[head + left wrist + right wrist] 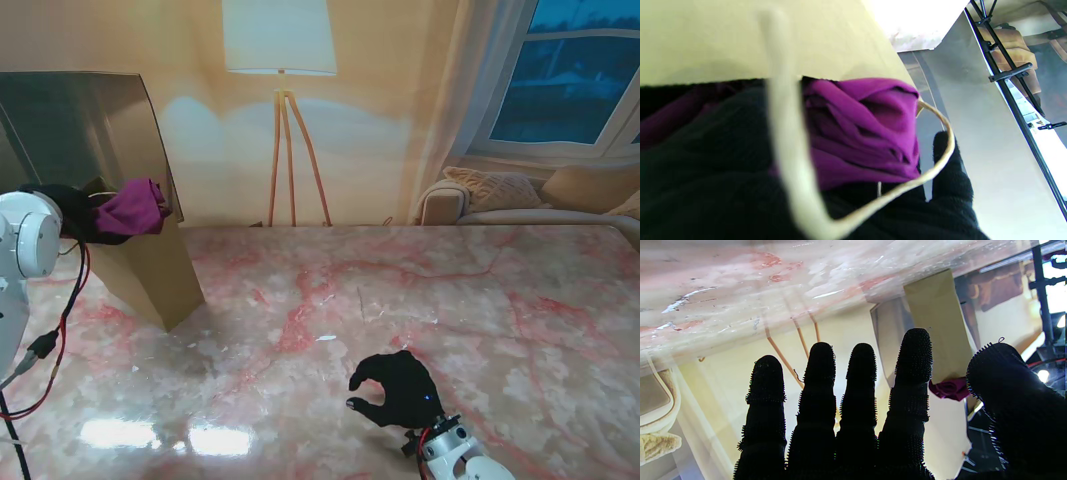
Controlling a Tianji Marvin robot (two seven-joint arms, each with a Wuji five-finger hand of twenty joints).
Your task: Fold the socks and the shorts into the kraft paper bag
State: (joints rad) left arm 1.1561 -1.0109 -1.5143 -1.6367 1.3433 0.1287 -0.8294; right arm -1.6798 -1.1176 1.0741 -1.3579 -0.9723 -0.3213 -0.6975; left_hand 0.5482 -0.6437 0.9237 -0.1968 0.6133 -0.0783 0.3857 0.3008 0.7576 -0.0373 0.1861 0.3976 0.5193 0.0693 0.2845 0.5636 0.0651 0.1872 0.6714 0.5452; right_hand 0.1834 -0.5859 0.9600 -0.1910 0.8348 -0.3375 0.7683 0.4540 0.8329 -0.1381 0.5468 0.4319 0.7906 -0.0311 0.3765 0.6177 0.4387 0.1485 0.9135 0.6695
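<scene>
The kraft paper bag stands upright at the far left of the marble table. My left hand, in a black glove, is at the bag's mouth and open next to a bunched purple pair of shorts. The left wrist view shows the purple shorts pressed against the bag wall, with the bag's pale cord handle looped across my gloved left hand. My right hand hovers near the table's front edge, open and holding nothing, its fingers apart. No socks are visible.
A grey reflective panel stands behind the bag. Red and black cables hang beside my left arm. The pink marble table top stretches between the bag and my right hand. The lamp and sofa are a printed backdrop.
</scene>
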